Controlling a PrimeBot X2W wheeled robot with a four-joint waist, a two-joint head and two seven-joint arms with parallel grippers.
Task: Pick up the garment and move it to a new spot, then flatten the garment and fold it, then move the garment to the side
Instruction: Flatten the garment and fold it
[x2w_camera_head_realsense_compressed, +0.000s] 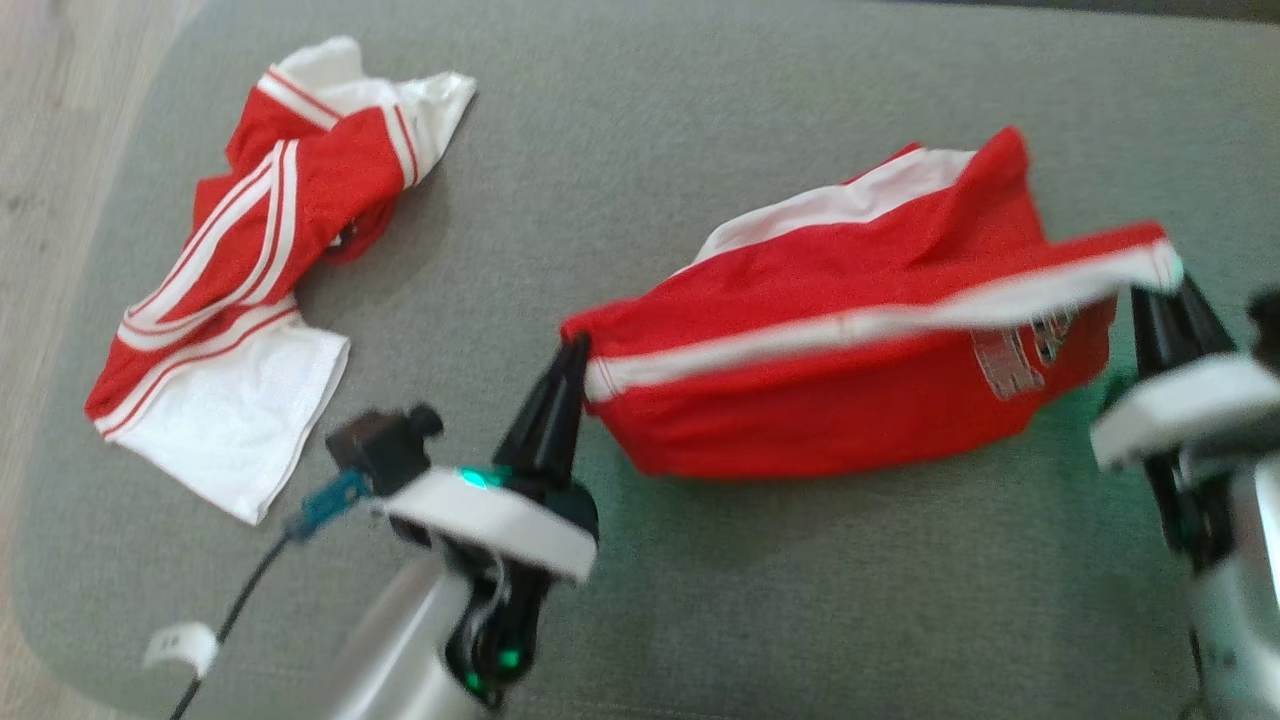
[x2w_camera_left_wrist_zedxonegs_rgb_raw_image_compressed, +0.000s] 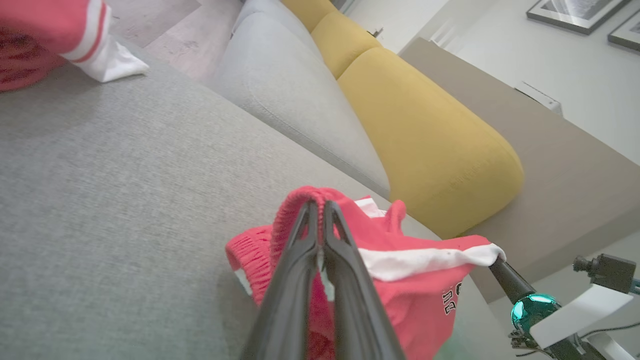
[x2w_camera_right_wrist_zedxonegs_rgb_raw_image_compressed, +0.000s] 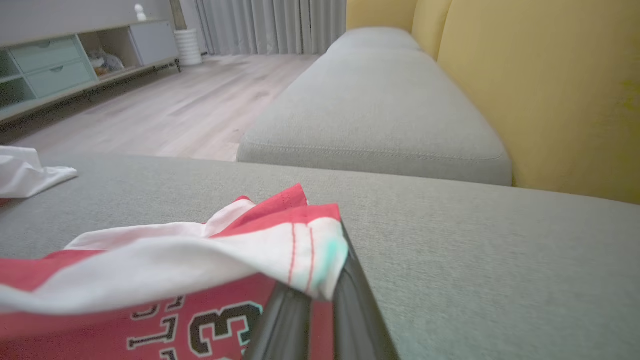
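Though hazy overhead, garment (x2w_camera_head_realsense_compressed: 850, 400) print (x2w_camera_right_wrist_zedxonegs_rgb_raw_image_compressed: 212, 325) crisp wrist-side.

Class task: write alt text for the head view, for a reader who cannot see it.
The left gripper and right gripper each pinch one end of a red garment, stretching it over a grey cushion. A second red-and-white garment lies crumpled to the left.

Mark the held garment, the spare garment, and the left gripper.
held garment (x2w_camera_head_realsense_compressed: 820, 420): head view, red front panel.
spare garment (x2w_camera_head_realsense_compressed: 240, 420): head view, white lower panel.
left gripper (x2w_camera_head_realsense_compressed: 577, 348): head view, closed fingertips at the cloth's corner.
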